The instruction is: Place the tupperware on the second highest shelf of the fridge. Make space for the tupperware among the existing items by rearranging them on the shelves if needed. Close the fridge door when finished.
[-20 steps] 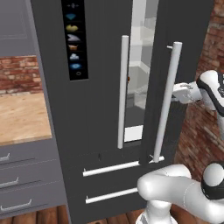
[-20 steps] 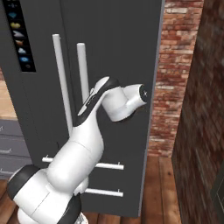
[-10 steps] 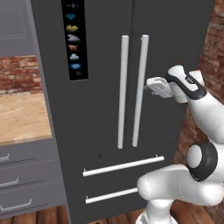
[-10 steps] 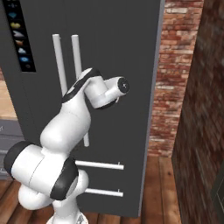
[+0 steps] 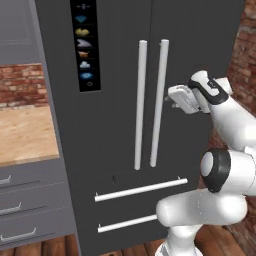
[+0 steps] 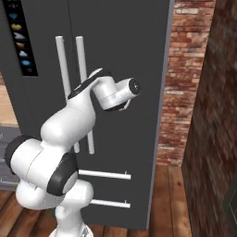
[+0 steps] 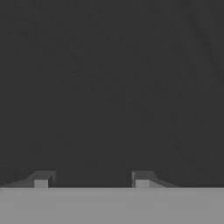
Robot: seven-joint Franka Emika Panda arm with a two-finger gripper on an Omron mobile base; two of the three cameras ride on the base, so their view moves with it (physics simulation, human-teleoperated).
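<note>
At the middle of the left base view, the fridge (image 5: 125, 100) door is now pushed shut, so the job looks done, and the gripper (image 7: 92, 178) sits partly spread, pinching nothing.

No readable text; fridge (image 5: 120, 75) icons only.

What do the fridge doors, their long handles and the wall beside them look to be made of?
The fridge doors look like dark grey painted metal with a flat, matt face, though that could also be plastic. The handles look like smooth white plastic or coated metal: plain round bars. The wall is red brick, with pale mortar lines showing.
</note>
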